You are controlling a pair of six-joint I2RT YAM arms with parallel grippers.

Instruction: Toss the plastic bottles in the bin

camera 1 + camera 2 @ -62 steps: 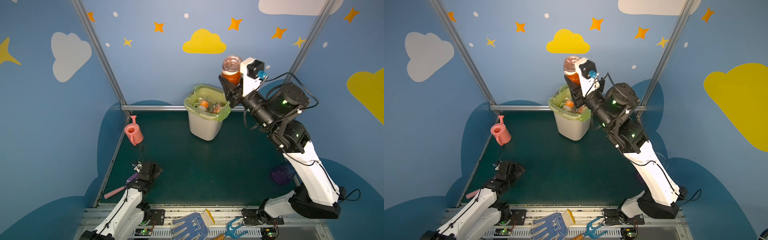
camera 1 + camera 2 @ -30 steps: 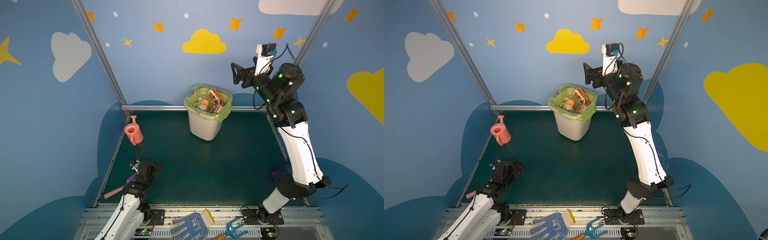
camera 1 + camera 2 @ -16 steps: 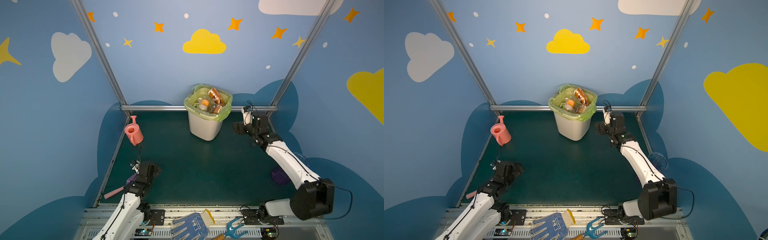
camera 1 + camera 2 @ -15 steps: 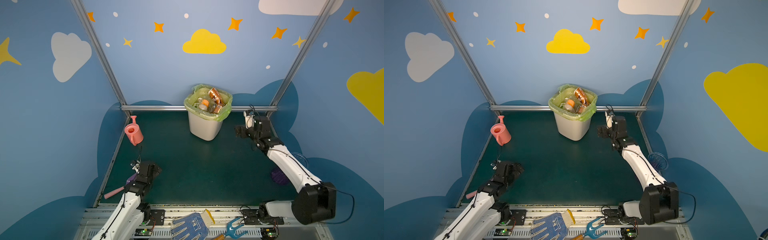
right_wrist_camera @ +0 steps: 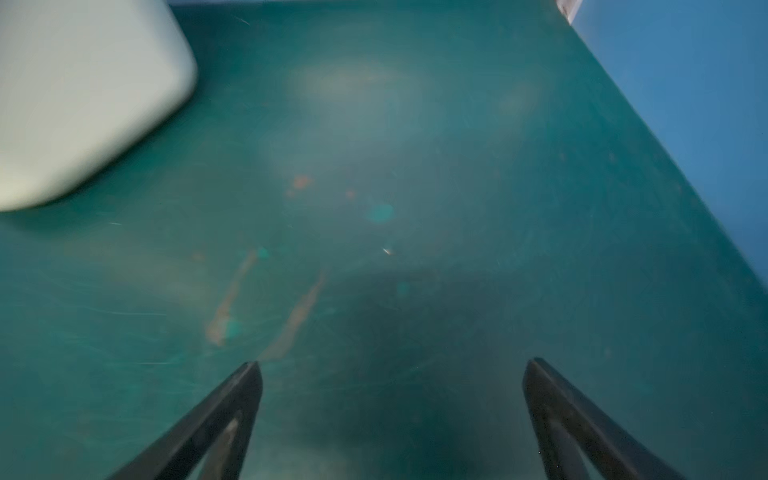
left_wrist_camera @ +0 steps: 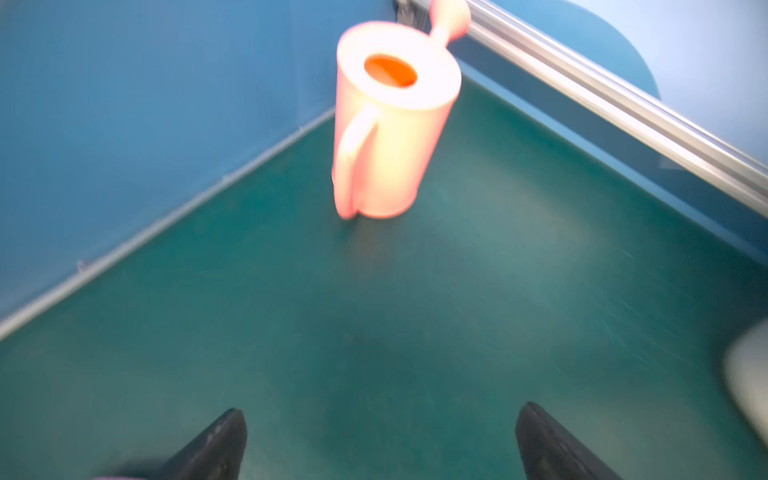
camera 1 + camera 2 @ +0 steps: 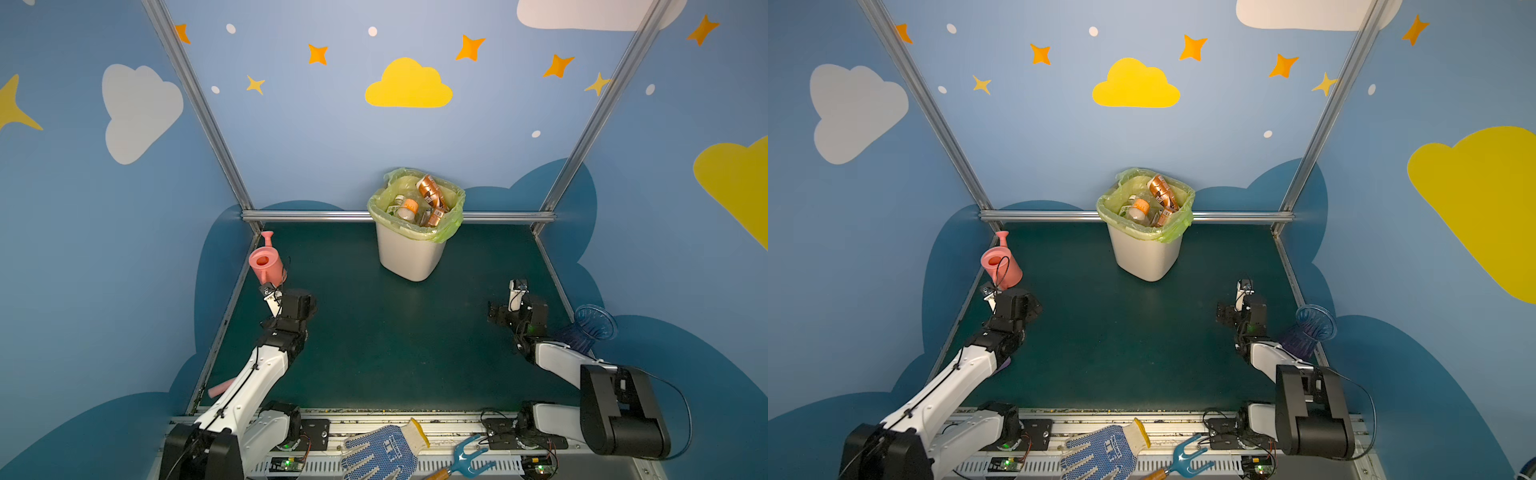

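Nearest, behind both pairs of fingers, one dotted blue glove (image 7: 382,453) and one blue fork (image 7: 467,459) lie on the front rail (image 7: 449,424). One pink handle (image 7: 220,388) lies behind the left fingers at the mat's edge. One blue ribbed vase (image 7: 590,328) stands just behind the right fingers, on their outer side. The left gripper (image 6: 380,413) hangs low over the green mat (image 6: 374,311). Its two fingers (image 6: 220,440) are spread wide, with only bare mat between them. The right gripper (image 5: 394,365) is spread just as wide, its two fingers (image 5: 224,411) empty over the mat. Ahead of the left fingers, near but apart, one pink can (image 6: 390,124) stands upright with its handle turned toward them. Farther ahead, well apart from both pairs of fingers and roughly midway between them, stands one bin (image 7: 409,257) lined with one green bag (image 7: 451,226). The bottles (image 7: 430,195) are heaped inside it up to the rim. About four can be told apart in a top view, one with an orange cap and two with brown labels; any beneath are hidden.
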